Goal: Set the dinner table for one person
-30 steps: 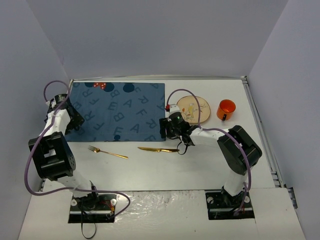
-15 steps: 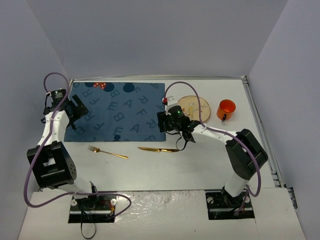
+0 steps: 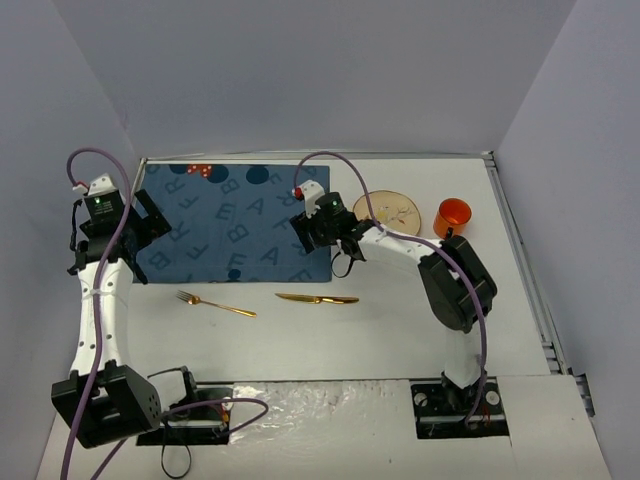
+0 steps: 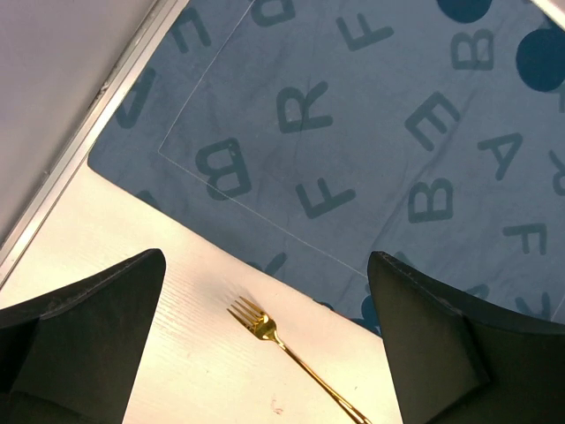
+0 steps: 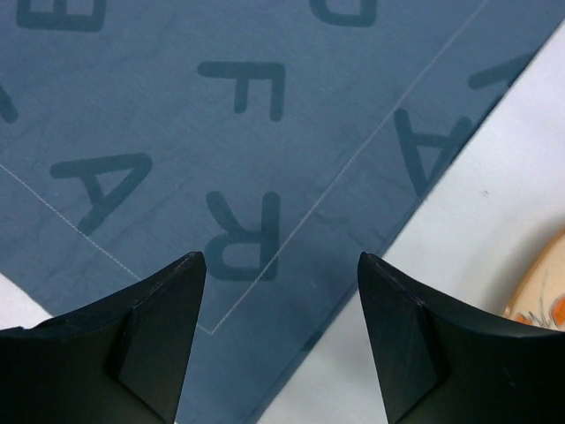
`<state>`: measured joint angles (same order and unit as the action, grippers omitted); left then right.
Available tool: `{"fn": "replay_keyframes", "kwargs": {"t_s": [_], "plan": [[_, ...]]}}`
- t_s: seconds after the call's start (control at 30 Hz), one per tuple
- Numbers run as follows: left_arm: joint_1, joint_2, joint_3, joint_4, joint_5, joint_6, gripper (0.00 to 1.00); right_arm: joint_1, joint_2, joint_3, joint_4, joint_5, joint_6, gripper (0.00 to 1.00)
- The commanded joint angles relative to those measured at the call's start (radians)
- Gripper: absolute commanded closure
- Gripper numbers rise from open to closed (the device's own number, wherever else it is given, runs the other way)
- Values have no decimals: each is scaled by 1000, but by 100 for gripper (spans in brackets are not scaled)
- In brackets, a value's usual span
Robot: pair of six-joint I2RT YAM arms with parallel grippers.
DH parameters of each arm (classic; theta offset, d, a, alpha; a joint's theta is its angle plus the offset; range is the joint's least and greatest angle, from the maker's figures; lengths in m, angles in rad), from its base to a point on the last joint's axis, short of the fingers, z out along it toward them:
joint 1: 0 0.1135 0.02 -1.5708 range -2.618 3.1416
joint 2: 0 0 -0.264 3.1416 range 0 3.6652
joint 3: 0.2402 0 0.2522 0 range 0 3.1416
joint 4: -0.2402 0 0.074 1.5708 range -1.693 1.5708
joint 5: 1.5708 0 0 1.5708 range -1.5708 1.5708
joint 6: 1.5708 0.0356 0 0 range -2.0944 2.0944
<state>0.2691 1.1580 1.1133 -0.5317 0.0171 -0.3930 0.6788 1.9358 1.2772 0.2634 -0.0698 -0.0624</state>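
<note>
Nothing's been laid on the placemat (image 3: 235,222) yet, so the setting is judged to be barely started. The desk (image 3: 400,330) is spread under everything, and all the rest is carried on it. The blue lettered placemat is found at the far left. A gold fork (image 3: 215,305) and gold knife (image 3: 317,298) are laid flat on bare desk just in front of the mat's near edge. A round plate (image 3: 388,213) is set just off the mat's right edge, with an orange cup (image 3: 452,217) beside it.

The left jaws are spread wide with nothing held between them. They're hung above the mat's left edge near its front corner, and the fork can be seen below them in the wrist view. The right jaws are parted too, also empty, and are hung over the mat's near right corner, with the plate's rim just caught at the side of that wrist view.

What could go wrong, as a guess:
- The cutlery is thin and flat, so it could easily be missed or skidded along the desk if the jaws are brought down a touch high or off-line.
- The cloth could be snagged and rucked if the right jaws are dropped onto that corner.
- The purple cable (image 3: 328,154) looped over the plate could be dragged against the cup if the right jaws are swung that way.
</note>
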Motion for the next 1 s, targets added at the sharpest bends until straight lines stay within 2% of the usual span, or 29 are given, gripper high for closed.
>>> {"fn": "replay_keyframes", "kwargs": {"t_s": [0.0, 0.23, 0.67, 0.97], "plan": [[4, 20, 23, -10, -29, 19, 3, -7, 58, 95, 14, -84, -75, 31], [4, 0, 14, -4, -29, 19, 3, -13, 146, 125, 5, -113, -116, 30], [13, 2, 11, -1, -17, 17, 3, -62, 207, 164, -48, -158, -177, 29], [18, 6, 13, -1, -17, 14, 3, -69, 163, 180, -54, -169, -152, 28]]}}
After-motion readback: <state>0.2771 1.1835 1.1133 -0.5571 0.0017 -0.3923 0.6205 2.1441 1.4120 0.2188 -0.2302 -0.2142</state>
